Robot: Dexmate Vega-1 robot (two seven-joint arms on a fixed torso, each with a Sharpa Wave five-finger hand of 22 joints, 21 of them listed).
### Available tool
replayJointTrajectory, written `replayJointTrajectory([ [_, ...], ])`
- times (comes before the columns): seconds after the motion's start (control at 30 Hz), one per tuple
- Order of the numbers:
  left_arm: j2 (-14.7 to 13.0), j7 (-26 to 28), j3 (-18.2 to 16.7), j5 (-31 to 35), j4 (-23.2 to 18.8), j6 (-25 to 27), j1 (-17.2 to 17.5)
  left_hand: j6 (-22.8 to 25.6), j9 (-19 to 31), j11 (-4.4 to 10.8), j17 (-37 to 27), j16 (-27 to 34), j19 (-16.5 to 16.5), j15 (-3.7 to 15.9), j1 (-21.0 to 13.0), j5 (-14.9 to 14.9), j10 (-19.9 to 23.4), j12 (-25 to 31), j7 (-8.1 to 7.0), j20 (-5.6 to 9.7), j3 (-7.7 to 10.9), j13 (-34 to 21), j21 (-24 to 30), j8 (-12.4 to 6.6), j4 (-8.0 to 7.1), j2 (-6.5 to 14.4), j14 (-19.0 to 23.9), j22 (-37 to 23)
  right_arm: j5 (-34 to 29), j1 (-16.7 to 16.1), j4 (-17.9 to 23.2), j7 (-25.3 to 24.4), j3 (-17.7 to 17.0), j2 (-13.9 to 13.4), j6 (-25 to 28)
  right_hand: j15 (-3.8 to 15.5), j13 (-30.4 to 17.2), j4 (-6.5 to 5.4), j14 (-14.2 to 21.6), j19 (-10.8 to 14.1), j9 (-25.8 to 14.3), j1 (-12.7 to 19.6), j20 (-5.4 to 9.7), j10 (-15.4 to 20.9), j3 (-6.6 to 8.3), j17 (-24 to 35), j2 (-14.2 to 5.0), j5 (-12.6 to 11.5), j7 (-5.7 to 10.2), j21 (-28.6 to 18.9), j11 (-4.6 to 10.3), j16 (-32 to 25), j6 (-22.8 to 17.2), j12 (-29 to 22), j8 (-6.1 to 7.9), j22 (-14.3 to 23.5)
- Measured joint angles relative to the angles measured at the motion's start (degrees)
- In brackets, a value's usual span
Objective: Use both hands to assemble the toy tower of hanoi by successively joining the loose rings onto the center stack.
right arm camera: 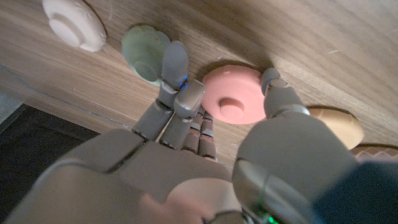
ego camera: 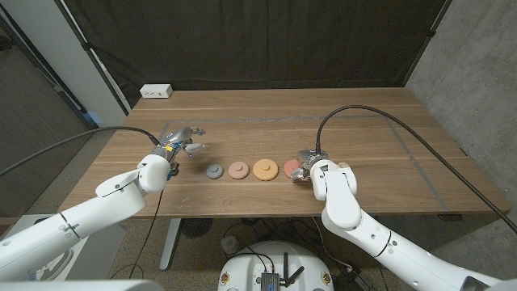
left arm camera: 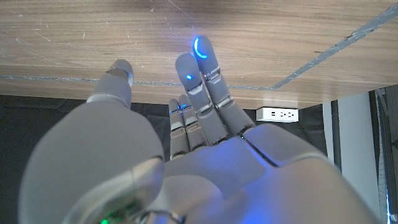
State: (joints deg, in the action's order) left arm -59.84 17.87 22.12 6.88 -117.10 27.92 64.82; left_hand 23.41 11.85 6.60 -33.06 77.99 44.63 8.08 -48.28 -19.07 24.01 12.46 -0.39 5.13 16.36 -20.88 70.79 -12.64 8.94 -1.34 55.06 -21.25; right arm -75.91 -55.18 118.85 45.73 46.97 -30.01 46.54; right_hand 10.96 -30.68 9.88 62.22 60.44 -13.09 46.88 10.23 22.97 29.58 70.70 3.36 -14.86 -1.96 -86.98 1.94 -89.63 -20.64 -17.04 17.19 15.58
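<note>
Rings lie in a left-right row mid-worktop [ego camera: 388, 129], the red ring [ego camera: 292, 169] among them gripped between the right robot hand's [ego camera: 305, 164] thumb and fingers, while the empty left robot hand [ego camera: 184, 144], fingers apart, hovers farther off.

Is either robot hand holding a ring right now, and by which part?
Yes, the right one. The right hand has its thumb and fingers closed on the pink ring, which lies on the table. The left hand is open.
</note>
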Motion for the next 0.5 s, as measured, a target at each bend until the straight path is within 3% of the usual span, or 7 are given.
replayJointTrajectory([
  [0.2, -0.1, 0.0, 0.0, 0.0, -0.2, 0.1, 0.1, 0.0, 0.0, 0.00, 0.0, 0.0, 0.0, 0.00, 0.0, -0.2, 0.0, 0.0, 0.00, 0.00, 0.00, 0.0, 0.2, 0.00, 0.00, 0.0, 0.0, 0.3, 1.9, 0.0, 0.1, -1.5, 0.0, -0.6, -0.1, 0.73, 0.0, 0.40, 1.3, 0.8, 0.0, 0.0, 0.41, 1.4, 0.40, 0.0, 0.00, -0.7, -0.91, -0.3, -1.41, 0.0, -0.9, -0.1, 0.00, 0.3],
  [0.5, -0.3, 0.4, -0.5, -0.2, -0.6, 0.2, 0.9, 0.0, 0.0, -0.04, 0.0, 0.0, -0.3, 0.00, 0.0, -0.2, 0.0, 0.0, 0.00, -0.31, 0.00, 0.0, 0.2, 0.00, 0.00, 0.0, 0.0, 0.5, 4.6, 0.4, 1.3, -3.4, 0.0, -2.0, 0.1, 1.23, -0.1, 0.97, 2.2, 0.9, 0.0, 0.0, 0.31, 1.7, 0.96, 0.0, 0.00, -1.5, -1.62, -0.3, -1.74, 0.0, -1.6, -0.4, 0.00, 0.3],
])
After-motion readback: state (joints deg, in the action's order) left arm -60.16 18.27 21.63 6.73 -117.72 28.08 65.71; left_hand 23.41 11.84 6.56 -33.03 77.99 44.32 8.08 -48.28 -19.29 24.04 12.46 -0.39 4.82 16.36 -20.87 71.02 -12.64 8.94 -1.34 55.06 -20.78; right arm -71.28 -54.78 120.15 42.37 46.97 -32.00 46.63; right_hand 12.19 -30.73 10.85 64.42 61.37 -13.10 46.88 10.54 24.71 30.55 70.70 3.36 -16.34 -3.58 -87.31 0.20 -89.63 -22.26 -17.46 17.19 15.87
